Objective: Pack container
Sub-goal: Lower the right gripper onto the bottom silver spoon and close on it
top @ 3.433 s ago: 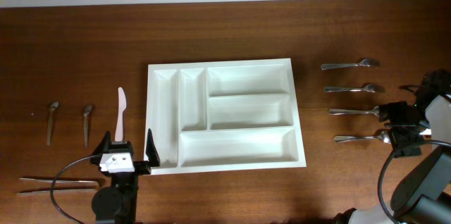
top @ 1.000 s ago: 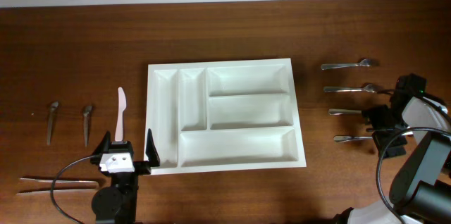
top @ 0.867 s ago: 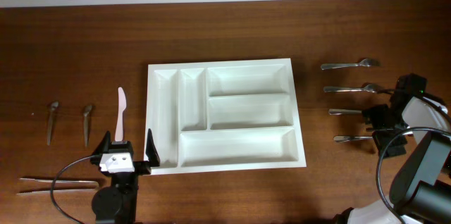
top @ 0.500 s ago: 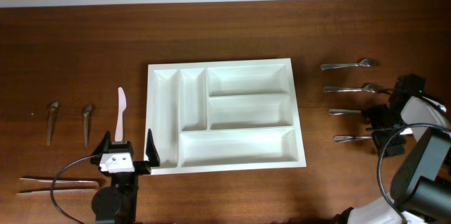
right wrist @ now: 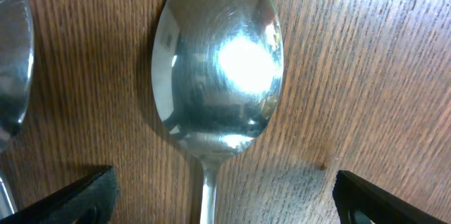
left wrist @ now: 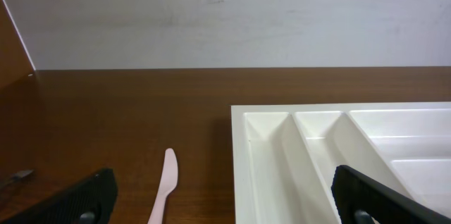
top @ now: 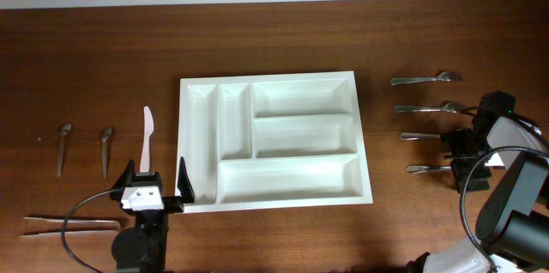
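Okay, your right pincer [right wrist: 225,197] is down, open around a spoon [right wrist: 218,76]; close on it, then tray [top: 361,136].

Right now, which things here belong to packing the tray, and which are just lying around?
For the job: white tray, four metal utensils right of it, plastic knife, two small spoons and two thin metal sticks left of it.
Just lying about: nothing I can see; every loose piece looks like cutlery.
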